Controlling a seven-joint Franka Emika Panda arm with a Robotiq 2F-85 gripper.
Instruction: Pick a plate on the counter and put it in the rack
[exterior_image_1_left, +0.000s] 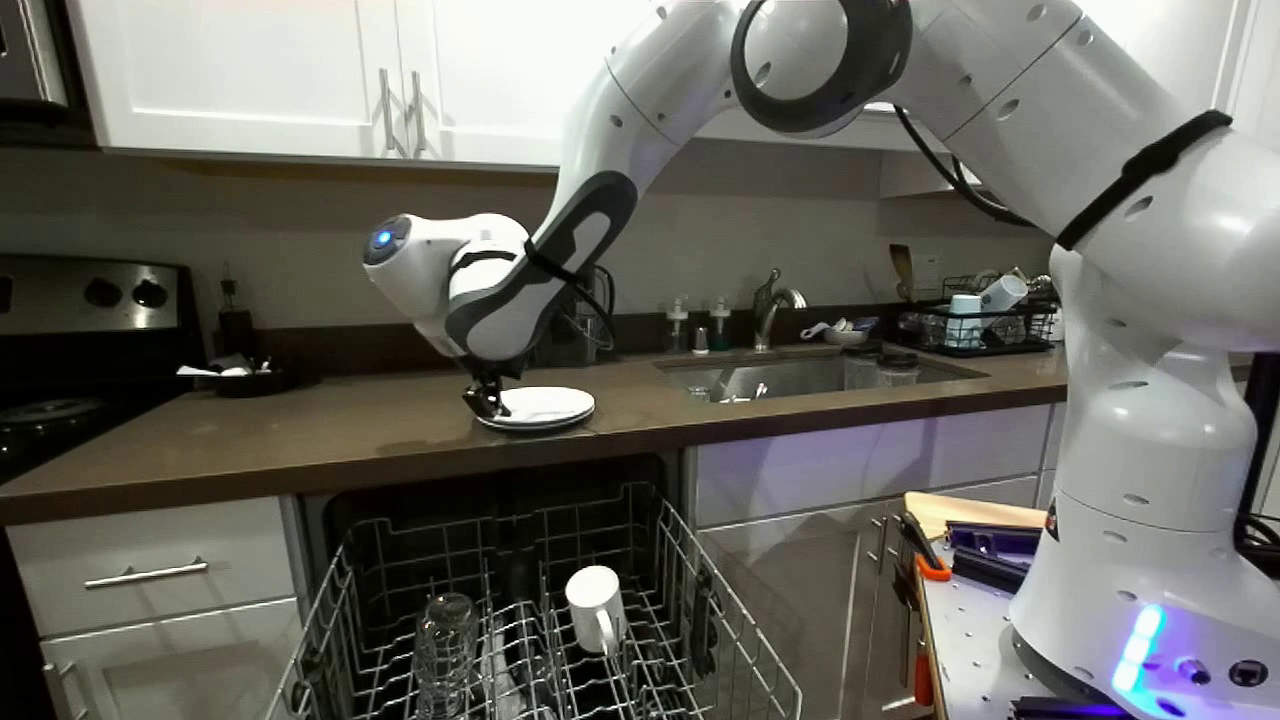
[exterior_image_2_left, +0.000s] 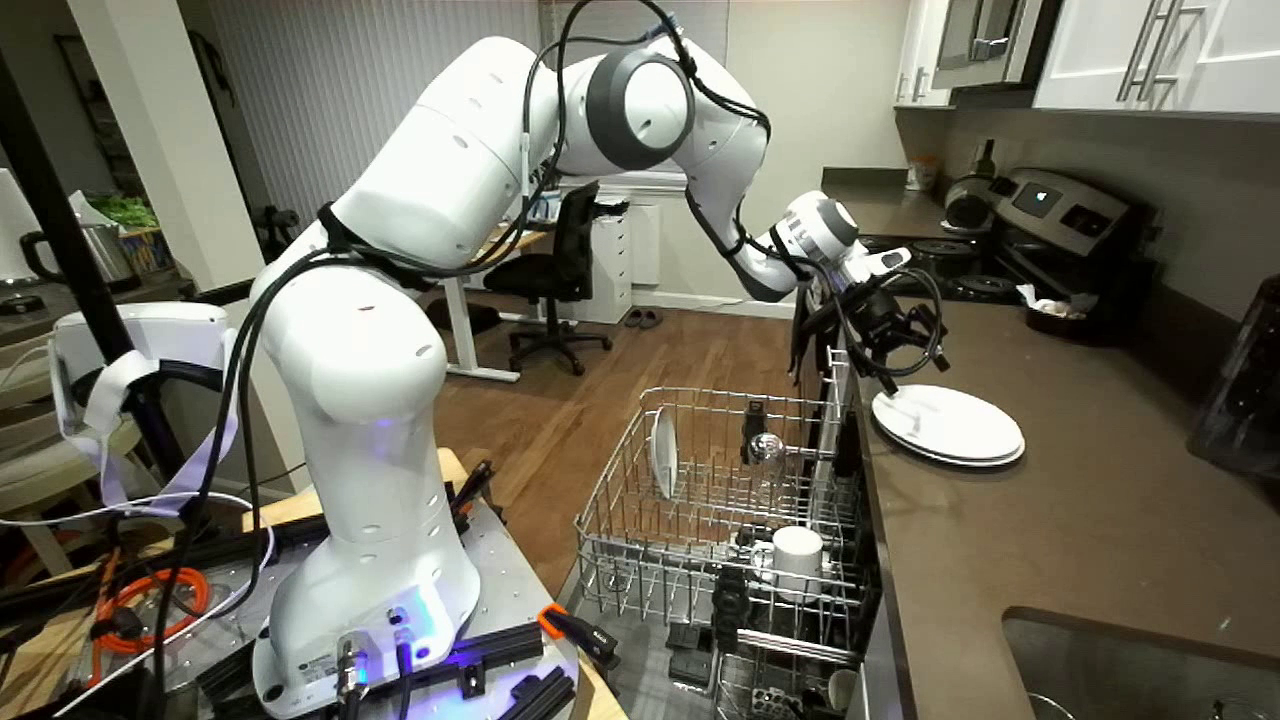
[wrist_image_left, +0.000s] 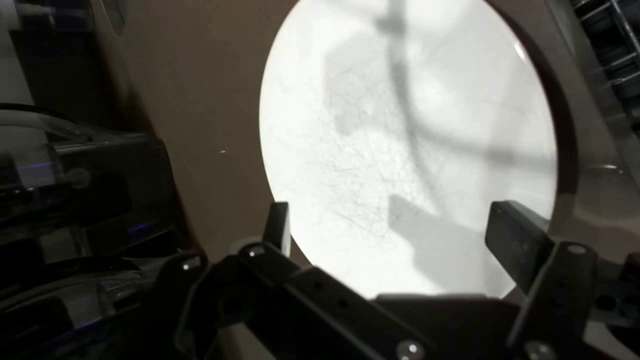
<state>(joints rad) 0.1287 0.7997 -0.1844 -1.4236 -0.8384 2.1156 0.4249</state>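
Observation:
White round plates lie stacked on the brown counter (exterior_image_1_left: 330, 420), close to its front edge; the top plate (exterior_image_2_left: 950, 420) covers most of the one under it. In the wrist view the top plate (wrist_image_left: 350, 150) fills the middle. My gripper (wrist_image_left: 395, 220) stands open over its near part, one finger (wrist_image_left: 517, 240) over the plate and the other by its rim. Nothing is held; whether a fingertip touches the plate I cannot tell. An exterior view has the gripper (exterior_image_2_left: 915, 374) at the stack's stove-side edge. The wire rack (exterior_image_2_left: 612, 455) is pulled out below the counter.
One white plate (exterior_image_2_left: 663, 453) stands upright in the rack. A white mug (exterior_image_1_left: 595, 607) and a clear glass (exterior_image_1_left: 446, 640) also occupy it. A dark appliance (wrist_image_left: 100, 190) stands behind the plates. The sink (exterior_image_2_left: 1100, 650) and the black stove (exterior_image_1_left: 60, 420) flank this stretch of counter.

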